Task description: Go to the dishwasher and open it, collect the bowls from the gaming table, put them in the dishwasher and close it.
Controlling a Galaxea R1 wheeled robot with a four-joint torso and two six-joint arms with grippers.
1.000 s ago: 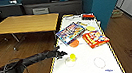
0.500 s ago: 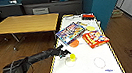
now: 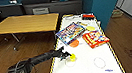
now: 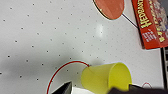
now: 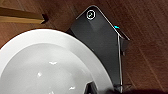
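L gripper (image 3: 67, 56) over the white table (image 3: 86, 66), fingers either side of a yellow cup (image 4: 106, 78), still open as far as I can tell. R gripper w/ white bowl (image 5: 47, 67); grip can't tell. Beyond cup: orange disc (image 3: 74, 43), red box (image 3: 95, 38), blue box (image 3: 70, 32).

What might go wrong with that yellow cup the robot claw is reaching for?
The small yellow plastic cup lies tilted right at the left claw, so a nudge might roll it across the white dotted table instead of gripping it. It sits near the table's yellow-trimmed edge, so it may drop onto the wooden floor. The large white bowl beside the right wrist camera might slip if that arm jolts.
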